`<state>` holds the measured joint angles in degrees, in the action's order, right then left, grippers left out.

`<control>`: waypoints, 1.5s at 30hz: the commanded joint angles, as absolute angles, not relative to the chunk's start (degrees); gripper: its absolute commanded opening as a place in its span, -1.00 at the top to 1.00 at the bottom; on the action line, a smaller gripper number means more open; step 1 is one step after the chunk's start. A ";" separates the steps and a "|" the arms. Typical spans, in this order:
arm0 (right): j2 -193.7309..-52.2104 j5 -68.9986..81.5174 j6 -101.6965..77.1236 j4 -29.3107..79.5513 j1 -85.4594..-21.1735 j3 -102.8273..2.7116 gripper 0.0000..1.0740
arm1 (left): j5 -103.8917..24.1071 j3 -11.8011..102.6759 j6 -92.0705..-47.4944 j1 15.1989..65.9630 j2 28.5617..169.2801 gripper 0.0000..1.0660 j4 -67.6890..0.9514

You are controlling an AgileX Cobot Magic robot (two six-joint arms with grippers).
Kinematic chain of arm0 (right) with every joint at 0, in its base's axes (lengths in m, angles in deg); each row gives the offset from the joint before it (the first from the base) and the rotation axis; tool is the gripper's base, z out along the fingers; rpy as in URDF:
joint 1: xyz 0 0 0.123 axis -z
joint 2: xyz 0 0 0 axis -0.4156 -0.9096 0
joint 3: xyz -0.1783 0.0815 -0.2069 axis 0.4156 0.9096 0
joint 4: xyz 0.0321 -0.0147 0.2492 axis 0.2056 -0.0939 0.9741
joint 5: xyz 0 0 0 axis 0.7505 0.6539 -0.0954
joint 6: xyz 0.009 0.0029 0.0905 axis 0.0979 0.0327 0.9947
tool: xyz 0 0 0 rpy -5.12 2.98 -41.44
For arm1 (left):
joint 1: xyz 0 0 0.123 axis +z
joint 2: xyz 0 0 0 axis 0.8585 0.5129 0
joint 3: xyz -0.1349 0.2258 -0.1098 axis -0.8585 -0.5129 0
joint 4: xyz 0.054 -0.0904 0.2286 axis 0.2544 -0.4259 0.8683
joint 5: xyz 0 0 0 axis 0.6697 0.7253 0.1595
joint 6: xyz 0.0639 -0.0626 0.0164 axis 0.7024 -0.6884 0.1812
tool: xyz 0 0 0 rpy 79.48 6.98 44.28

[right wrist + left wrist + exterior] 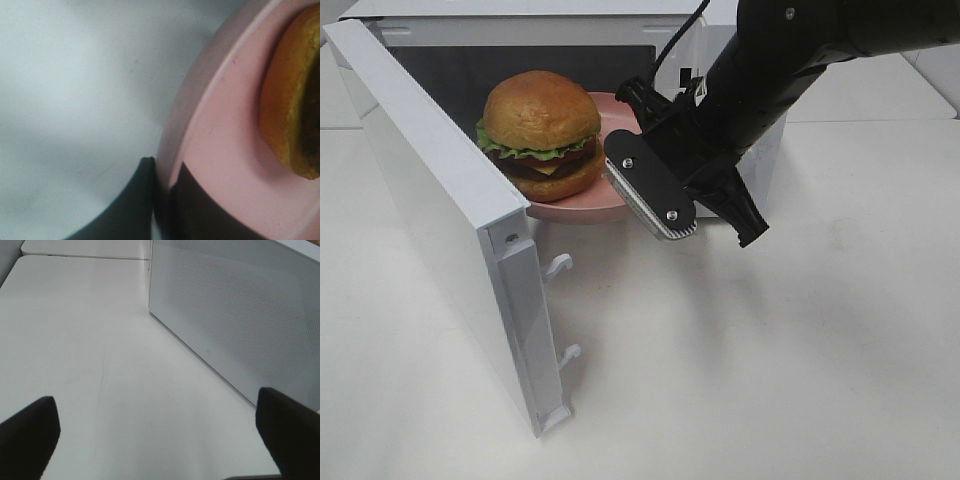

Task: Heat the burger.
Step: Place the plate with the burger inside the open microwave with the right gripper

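Note:
The burger [540,135], with a golden-brown bun, green lettuce and a dark patty, sits on a pink plate [582,211] in the mouth of the open white microwave [570,20]. The plate's front edge sticks out past the opening. My right gripper [622,188] reaches in from the right and is shut on the plate's rim. The right wrist view shows its dark fingers [130,210] pinching the plate [225,150] beside the burger's bun [295,100]. My left gripper [160,440] is open over bare table beside the microwave door's outer face. It holds nothing.
The microwave door [450,200] stands swung out toward the front left, with two white latch hooks [560,265] on its edge. White table [770,380] spreads in front and to the right. A black cable [680,35] runs over the microwave top.

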<state>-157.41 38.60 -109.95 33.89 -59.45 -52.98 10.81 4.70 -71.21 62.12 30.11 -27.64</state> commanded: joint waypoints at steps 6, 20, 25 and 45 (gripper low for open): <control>-160.10 36.14 -105.94 31.88 -60.76 -58.02 0.99 | 10.36 4.64 -71.33 62.07 29.31 -0.87 -27.81; -165.54 36.54 -102.61 29.93 -60.76 -64.15 1.00 | 10.36 4.64 -71.33 62.07 29.31 -0.87 -27.81; -167.49 36.77 -102.21 29.99 -60.76 -66.27 1.00 | 10.36 4.64 -71.33 62.07 29.31 -0.87 -27.81; -176.89 37.97 -95.16 25.41 -60.76 -78.25 1.00 | 10.36 4.64 -71.33 62.07 29.25 -0.87 -27.75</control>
